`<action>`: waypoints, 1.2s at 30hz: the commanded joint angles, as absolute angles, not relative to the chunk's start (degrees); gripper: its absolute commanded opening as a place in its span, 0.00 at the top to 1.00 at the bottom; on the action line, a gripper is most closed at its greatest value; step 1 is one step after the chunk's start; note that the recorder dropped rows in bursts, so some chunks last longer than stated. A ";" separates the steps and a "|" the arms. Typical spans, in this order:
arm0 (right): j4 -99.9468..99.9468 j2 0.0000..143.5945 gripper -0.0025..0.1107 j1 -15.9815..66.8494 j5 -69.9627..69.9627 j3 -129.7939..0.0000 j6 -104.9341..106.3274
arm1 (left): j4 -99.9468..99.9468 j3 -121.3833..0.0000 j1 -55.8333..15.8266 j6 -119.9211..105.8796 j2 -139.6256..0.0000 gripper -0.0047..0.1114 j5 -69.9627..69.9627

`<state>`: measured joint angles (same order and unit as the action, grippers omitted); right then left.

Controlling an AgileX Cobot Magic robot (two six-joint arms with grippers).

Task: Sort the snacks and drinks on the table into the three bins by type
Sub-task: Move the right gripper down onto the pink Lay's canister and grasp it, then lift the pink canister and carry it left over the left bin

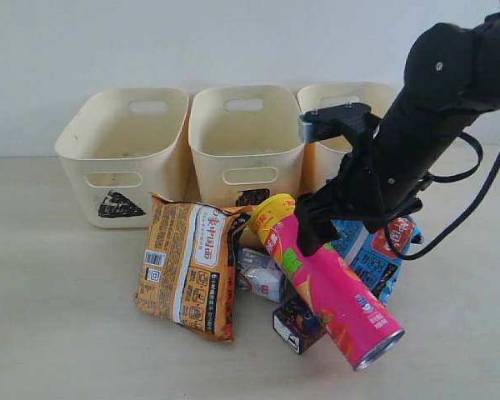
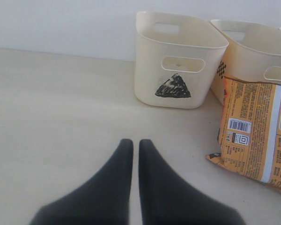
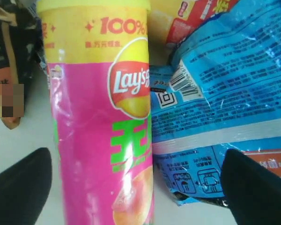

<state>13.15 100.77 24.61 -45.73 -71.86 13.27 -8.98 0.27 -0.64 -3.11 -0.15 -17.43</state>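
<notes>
A robot lab's test bench: bare pale table [image 1: 58, 350], blank white wall [image 1: 150, 42], three hand-marked cream bins [image 1: 208, 167] lined up beyond the left end effector [image 2: 136, 142], and a cabled black arm [image 1: 433, 125].

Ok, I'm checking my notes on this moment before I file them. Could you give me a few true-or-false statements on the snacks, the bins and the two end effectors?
1. The pink tube lies tipped over, not standing upright. True.
2. The right end effector is shut on the pink tube. False: its fingers stand wide apart, with the tube between them.
3. The left end effector holds the orange bag. False: it is shut on nothing, and the bag lies off to one side.
4. The triangle-marked bin is the leftmost one in the exterior view. True.
</notes>
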 commanded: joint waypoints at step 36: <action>10.36 100.79 0.98 31.35 -43.07 -72.26 13.91 | -9.20 0.00 -0.59 -2.66 0.00 0.93 -16.58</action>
<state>10.81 103.79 31.33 -42.95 -72.10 14.12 -8.98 0.27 -0.64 -3.11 -0.15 -17.43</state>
